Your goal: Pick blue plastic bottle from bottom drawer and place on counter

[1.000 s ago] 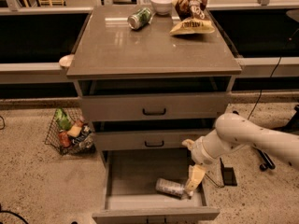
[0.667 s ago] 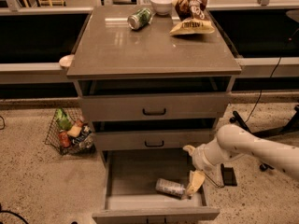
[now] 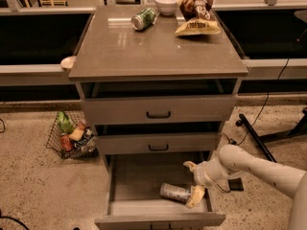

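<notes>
Where the blue plastic bottle (image 3: 175, 192) lies: on its side, front right of the bottom drawer (image 3: 134, 186).
Gripper (image 3: 190, 185): inside that drawer at the bottle's right end, jaws wide, holding nothing.
Risk: a nudge may roll the bottle away; jaws pinching only its end may drop it.
Count: one bottle, three drawers; on the tabletop (image 3: 153, 51) one can (image 3: 144, 19), one bowl (image 3: 166, 4), one snack bag (image 3: 196, 12).

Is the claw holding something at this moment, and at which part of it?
Nothing is held yet. The claw is open in the bottom drawer, one finger beside one end of the blue plastic bottle.
</notes>
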`<state>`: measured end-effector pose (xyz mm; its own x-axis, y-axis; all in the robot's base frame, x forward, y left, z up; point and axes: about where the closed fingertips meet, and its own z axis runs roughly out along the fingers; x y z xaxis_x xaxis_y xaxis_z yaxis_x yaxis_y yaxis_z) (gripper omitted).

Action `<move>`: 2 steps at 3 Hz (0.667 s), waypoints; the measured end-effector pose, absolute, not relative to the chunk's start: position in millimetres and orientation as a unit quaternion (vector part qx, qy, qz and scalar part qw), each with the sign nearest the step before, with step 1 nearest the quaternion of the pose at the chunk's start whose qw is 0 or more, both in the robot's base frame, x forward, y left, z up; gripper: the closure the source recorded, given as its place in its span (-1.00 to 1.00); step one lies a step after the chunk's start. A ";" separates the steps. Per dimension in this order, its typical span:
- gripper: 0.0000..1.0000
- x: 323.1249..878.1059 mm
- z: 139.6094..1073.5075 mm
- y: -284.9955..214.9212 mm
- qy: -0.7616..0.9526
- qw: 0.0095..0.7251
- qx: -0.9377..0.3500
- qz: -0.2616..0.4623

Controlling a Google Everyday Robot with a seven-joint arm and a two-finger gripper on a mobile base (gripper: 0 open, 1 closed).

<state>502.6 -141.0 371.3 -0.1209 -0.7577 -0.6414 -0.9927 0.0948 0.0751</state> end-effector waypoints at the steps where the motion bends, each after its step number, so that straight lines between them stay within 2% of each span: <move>1: -1.00 504.7 358.8 -142.7 0.708 0.224 -0.618 0.257; 2: -1.00 514.6 318.7 -155.0 0.720 0.213 -0.611 0.250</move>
<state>514.6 -155.0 318.7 -0.1618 -0.7732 -0.6132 -0.9868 0.1273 0.1000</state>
